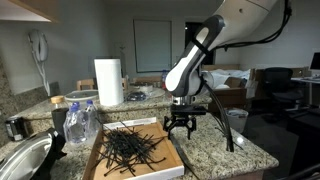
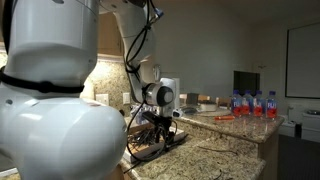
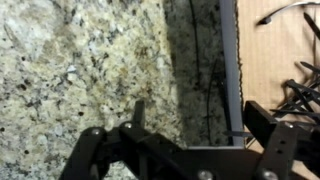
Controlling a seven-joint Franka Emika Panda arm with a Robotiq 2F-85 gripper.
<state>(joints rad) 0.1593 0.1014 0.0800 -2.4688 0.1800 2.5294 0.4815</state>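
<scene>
Your fingers (image 3: 268, 140) are spread wide and grip nothing. In the wrist view one hangs over the bare counter (image 3: 70, 70) and one over the cardboard box (image 3: 265, 60), so the box's long wall runs between them. A short dark sliver rises over the stone; it is the left finger's own tip. The black sticks (image 3: 305, 85) lie in a loose tangle inside the box, apart from both fingers. In an exterior view the fingers (image 1: 172, 128) point straight down beside the box (image 1: 173, 153), which sits against the near edge of the counter (image 1: 215, 150) with its pile of sticks (image 1: 128, 148) heaped in the middle. The surface is speckled tan and grey granite, polished enough to shine. A large lid rests at the far corner of that edge, clear bottles (image 1: 80, 122) stand between it and the box, and a paper towel roll (image 1: 109, 82) stands upright at the back edge. Behind them are a pale wall with a phone (image 1: 38, 50) and a whiteboard (image 1: 152, 45). In an exterior view more bottles (image 2: 252, 103), blue-capped, line the distant end of the counter (image 2: 220, 150).
</scene>
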